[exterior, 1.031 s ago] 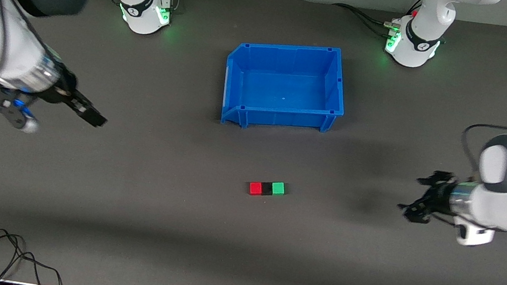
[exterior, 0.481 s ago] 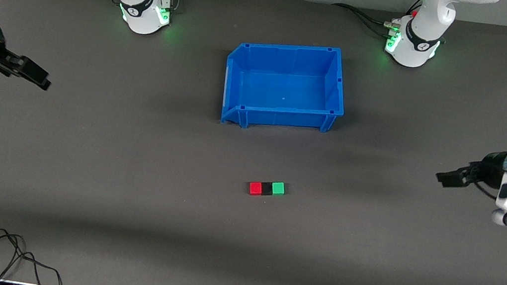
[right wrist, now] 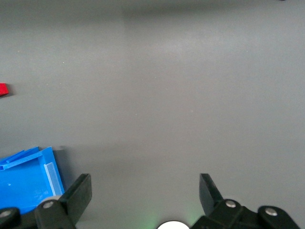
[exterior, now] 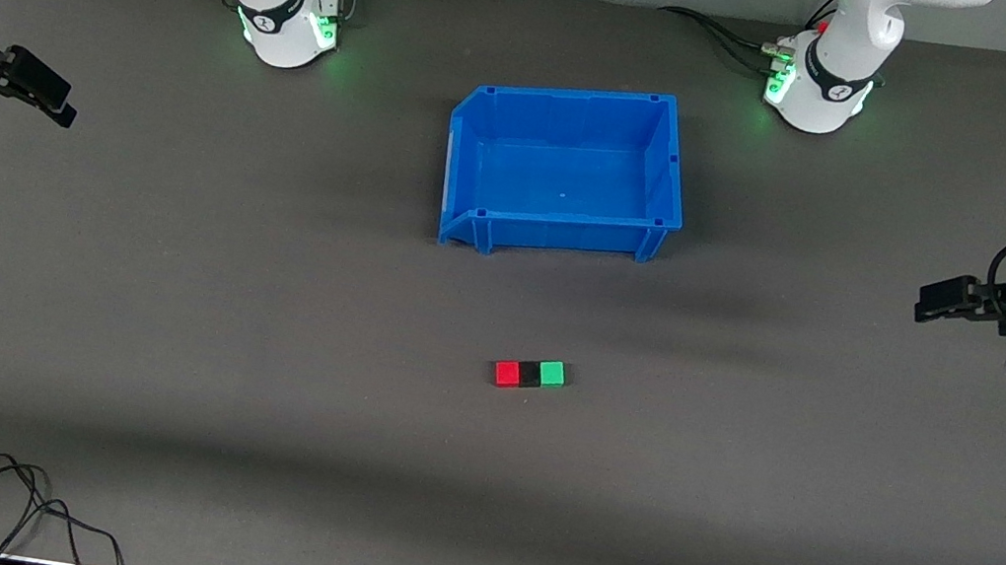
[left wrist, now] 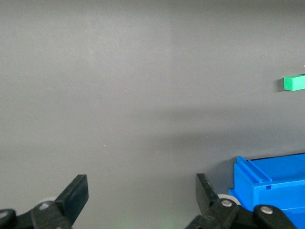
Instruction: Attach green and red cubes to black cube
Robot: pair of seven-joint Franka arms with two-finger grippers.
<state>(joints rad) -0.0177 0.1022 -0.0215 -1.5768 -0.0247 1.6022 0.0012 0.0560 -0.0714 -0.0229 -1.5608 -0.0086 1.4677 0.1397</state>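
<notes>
Nearest the front camera of the task's things, the red cube (exterior: 506,374), black cube (exterior: 530,374) and green cube (exterior: 552,374) lie in one tight row on the bare table (exterior: 245,404), each coloured cube touching a side of the black one, so the joining looks done. They look like small, light, rigid blocks with flat faces (likely easy to nudge out of line), so I would take the row by its two end faces, or any single cube by its two free sides, and squeeze gently. Farther from that camera stands the empty blue bin (exterior: 566,168). The left gripper (exterior: 937,299) hangs over the table at the left arm's end, its fingers spread wide with nothing between them; the right gripper (exterior: 38,92) does the same at the right arm's end, both well apart from the cubes. The left wrist view catches only the green cube and a bin corner, the right wrist view only a sliver of red and a bin corner; the black cube shows in the front view alone.
</notes>
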